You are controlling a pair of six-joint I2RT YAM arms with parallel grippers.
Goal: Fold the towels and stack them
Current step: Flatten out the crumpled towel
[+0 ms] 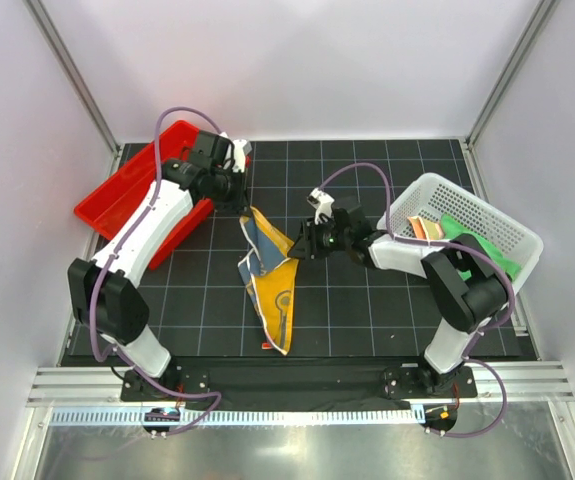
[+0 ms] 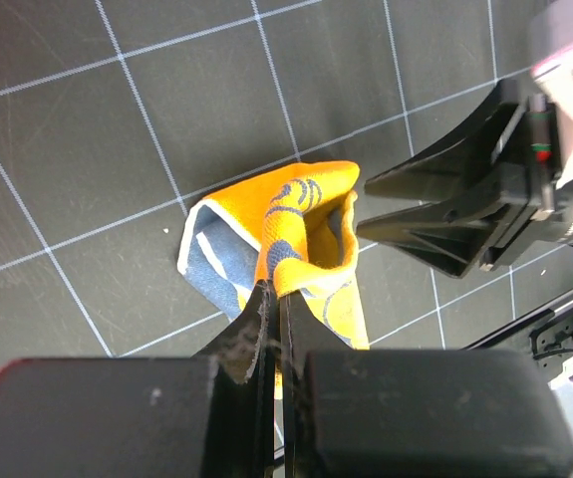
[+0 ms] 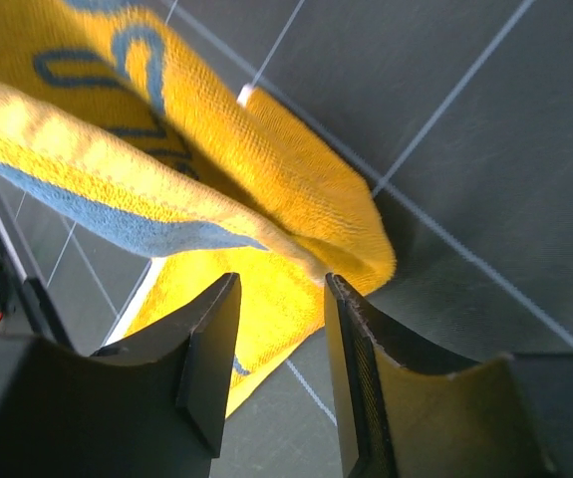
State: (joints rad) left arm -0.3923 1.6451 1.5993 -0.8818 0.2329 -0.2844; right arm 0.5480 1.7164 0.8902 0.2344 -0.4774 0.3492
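Left end effector (image 2: 274, 297) pinched yellow-orange towel (image 1: 272, 290) over black gridded surface (image 1: 367, 320), white walls (image 1: 297, 60) around; right end effector (image 3: 281, 287) spread beside it.

Both arms wear glossy white shells over their long links, with matte black housings at the joints. The left arm (image 1: 157, 225) fills the left of the overhead view and the right arm (image 1: 402, 255) the right. A mauve-grey cable (image 1: 182, 110) loops off each one. Each stands on a black base plate (image 1: 162, 380) dotted with small screws, along the bottom of the frame. The left pincer (image 2: 274, 299) has thin black fingers with rough, scuffed edges, set in blocky black carriers. The right pincer (image 3: 281, 289) has broad, curved black fingers, one with a finely ribbed inner face. Its body, at the right edge of the left wrist view, is white-capped with a tiny red and green mark.
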